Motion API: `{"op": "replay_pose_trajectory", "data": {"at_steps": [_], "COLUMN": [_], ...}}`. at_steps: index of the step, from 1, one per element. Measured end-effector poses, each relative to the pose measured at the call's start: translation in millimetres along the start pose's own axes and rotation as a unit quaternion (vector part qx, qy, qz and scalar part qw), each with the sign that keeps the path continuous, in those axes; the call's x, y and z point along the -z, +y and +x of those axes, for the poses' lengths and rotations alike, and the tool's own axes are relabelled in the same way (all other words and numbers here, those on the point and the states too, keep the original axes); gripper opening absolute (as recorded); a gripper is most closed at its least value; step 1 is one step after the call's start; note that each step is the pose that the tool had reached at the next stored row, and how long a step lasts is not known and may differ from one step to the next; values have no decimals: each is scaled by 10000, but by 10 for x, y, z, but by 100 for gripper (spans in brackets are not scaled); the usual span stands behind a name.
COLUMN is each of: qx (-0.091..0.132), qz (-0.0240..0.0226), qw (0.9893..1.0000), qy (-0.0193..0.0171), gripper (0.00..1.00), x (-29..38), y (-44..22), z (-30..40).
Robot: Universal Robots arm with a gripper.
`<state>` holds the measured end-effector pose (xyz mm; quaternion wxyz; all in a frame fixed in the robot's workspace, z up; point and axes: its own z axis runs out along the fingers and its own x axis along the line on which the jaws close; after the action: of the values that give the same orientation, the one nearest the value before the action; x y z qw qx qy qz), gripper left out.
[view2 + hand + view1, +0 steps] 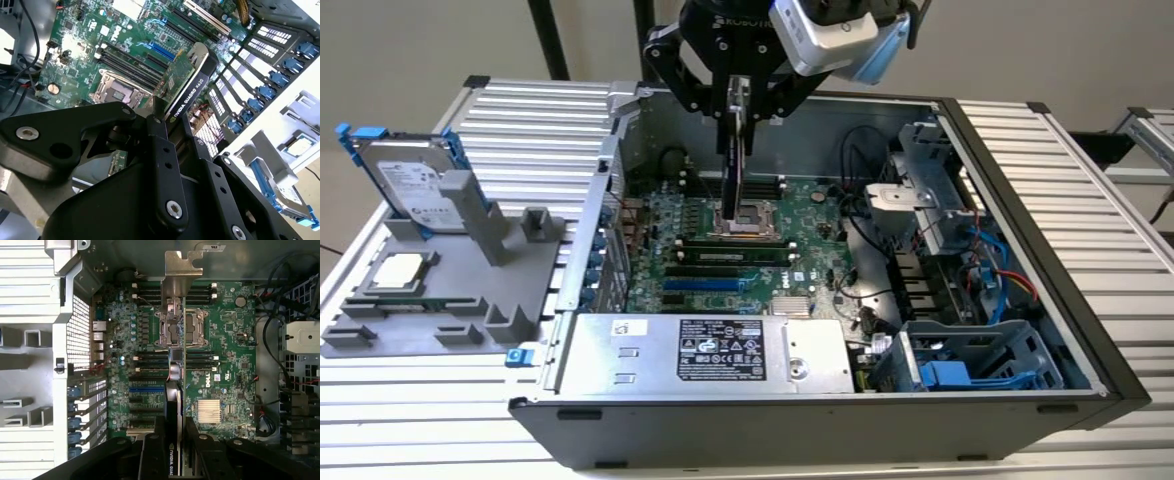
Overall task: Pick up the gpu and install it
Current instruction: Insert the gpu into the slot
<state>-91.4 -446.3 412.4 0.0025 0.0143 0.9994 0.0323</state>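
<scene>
Pincer [742,112]: black, two-fingered, hanging over the open computer case [1014,160] on the ribbed tabletop [1067,110].

Item held: gpu [736,175], gripped around its middle and hanging edge-on inside the case. Its silver bracket [180,270] is at the far, upper end, above the motherboard [821,235].

Position: the lower end is over the processor socket [750,218], beside the memory sticks [734,250]. It is apart from the blue slot [707,285]. Contact with the board cannot be told.

Hazards (judged):
- The lower end could strike the bare socket or the memory sticks if lowered here, as the gpu is not lined up with a slot.
- The gpu could swivel or slip, as it is held around its middle only.
- The black cables [861,190] at the exterior view's right could snag on a sideways move.

Pincer state: clenched on the gpu, one finger on each flat face, leaving a gap as narrow as the card is thick.

Nearby, untouched: hard drive [407,185] in the grey holder [454,325] beside the case.
</scene>
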Motion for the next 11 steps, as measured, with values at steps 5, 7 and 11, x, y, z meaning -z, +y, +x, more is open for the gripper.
{"op": "replay_pose_trajectory", "data": {"at_steps": [5, 7, 11], "qx": [0, 0, 0], "qz": [0, 0, 0], "qw": [10000, 10000, 10000], "qy": [0, 0, 0], "gripper": [0, 0, 0], "x": [-1, 0, -1], "y": [2, 3, 4], "z": [-69, -103, -155]}}
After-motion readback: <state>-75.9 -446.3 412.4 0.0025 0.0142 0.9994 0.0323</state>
